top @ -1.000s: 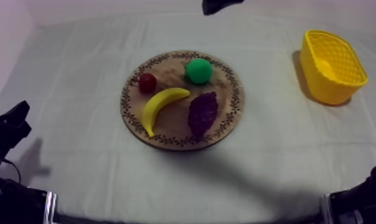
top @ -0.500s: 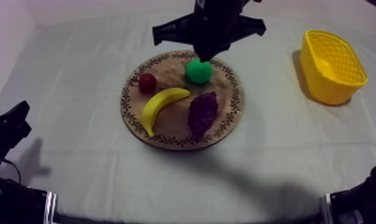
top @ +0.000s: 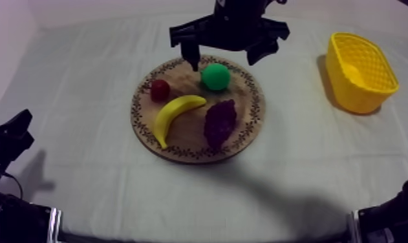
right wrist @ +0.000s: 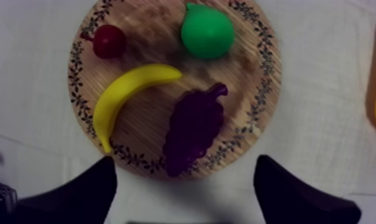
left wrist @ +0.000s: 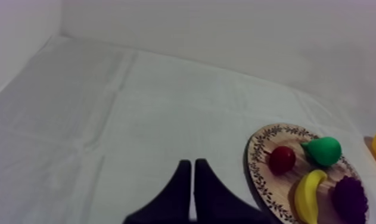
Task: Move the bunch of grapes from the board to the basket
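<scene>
Fingers of right gripper spread wide with nothing between them, hovering over the far rim of the wooden board, upper centre of the top view. Bunch of grapes lies flat on the board's lower right part, untouched, just beside the banana. Pear and small red fruit sit above them. Yellow basket stands upper right, well apart from the board. Left gripper is pressed together, empty, low at the left edge.
</scene>
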Available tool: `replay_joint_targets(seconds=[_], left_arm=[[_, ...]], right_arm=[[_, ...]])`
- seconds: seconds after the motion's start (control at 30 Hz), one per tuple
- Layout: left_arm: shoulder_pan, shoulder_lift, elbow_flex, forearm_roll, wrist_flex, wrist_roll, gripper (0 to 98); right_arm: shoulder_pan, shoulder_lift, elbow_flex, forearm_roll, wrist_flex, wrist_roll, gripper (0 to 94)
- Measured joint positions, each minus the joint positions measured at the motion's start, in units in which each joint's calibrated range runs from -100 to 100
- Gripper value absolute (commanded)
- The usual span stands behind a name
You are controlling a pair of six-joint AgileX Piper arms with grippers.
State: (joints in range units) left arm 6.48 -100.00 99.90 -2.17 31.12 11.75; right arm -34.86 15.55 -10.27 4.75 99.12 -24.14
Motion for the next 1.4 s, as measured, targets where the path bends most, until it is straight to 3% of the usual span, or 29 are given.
replay_joint_targets(seconds=[0.23, 0.77, 1.2, 1.4], left_arm=[[0.0, 0.0, 0.0, 0.0, 0.0, 0.0, 0.1], [0.0, 0.0, 0.0, 0.0, 0.0, 0.0, 0.1], [0.0, 0.0, 0.0, 0.0, 0.0, 0.0, 0.1], [0.0, 0.0, 0.0, 0.0, 0.0, 0.0, 0.1]], right_arm=[[0.7, 2.0, 2.6, -1.8, -1.5, 0.3, 91.7], [3.8, 10.4, 17.1, -7.1, -22.1, 0.5, 88.4], [4.0, 18.0, 16.5, -11.2, -28.1, 1.5, 69.9], [3.3, 18.9, 16.2, -11.6, -29.6, 1.5, 48.1]])
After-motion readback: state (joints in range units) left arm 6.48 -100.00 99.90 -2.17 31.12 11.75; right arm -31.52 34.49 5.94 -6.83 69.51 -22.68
